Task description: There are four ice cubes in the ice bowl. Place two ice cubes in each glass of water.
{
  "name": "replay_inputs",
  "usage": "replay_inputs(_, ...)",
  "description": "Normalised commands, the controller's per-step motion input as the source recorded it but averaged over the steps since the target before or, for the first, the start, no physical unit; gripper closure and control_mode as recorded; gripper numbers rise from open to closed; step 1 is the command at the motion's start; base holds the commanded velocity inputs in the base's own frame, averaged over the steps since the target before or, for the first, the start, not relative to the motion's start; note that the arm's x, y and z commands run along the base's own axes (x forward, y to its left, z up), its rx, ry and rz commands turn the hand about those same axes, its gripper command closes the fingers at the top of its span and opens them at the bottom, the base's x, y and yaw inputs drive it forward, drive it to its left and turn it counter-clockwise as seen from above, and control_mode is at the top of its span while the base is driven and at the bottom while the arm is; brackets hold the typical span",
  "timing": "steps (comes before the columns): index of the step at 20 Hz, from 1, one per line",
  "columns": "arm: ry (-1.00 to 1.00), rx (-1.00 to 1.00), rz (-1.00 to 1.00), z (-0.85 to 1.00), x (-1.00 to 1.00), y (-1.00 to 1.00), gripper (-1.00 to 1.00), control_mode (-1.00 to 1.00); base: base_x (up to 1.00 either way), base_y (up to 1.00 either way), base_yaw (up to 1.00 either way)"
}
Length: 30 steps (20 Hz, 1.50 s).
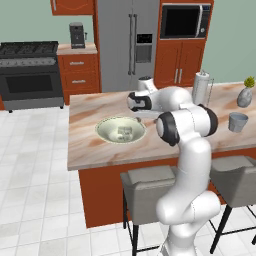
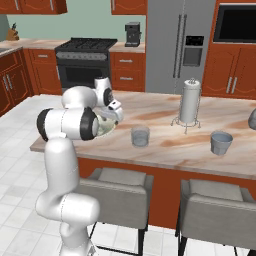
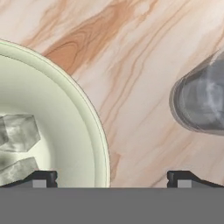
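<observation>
The pale cream-green ice bowl sits on the island counter, partly behind my arm in the right base view. Whitish ice cubes lie in it; in the hand view two ice cubes show at the left inside the bowl's rim. One glass of water stands just right of the bowl, seen from above in the hand view. The other glass of water stands farther right. My gripper hovers open and empty over the bowl's right rim, between bowl and near glass.
A tall white paper towel roll stands behind the glasses. A grey vase with a sprig is at the far right. Two grey stools line the counter's front edge. Bare marble counter lies between bowl and glass.
</observation>
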Motion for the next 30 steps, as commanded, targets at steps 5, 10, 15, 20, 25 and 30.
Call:
replay_inputs(5, 0.03, 0.09, 0.13, 0.02, 0.0, 0.27, -1.0, -1.0, 0.0, 0.0, 0.0)
replay_inputs(10, 0.01, 0.1, 0.18, 0.0, -0.05, 0.27, -1.0, -1.0, 0.0, 0.0, 0.0)
replay_inputs(15, 0.0, 0.05, 0.25, -0.01, -0.19, 0.24, -1.0, -1.0, 0.0, 0.0, 0.0)
replay_inputs(20, 0.0, 0.0, 0.28, -0.01, -0.19, 0.23, -1.0, -1.0, 0.0, 0.0, 0.0)
replay_inputs(25, 0.0, -0.01, 0.16, -0.04, 0.0, 0.25, -1.0, -1.0, 0.0, 0.0, 0.0)
replay_inputs(30, 0.0, -0.01, 0.12, -0.08, 0.2, 0.15, -1.0, -1.0, 0.0, 0.0, 0.0)
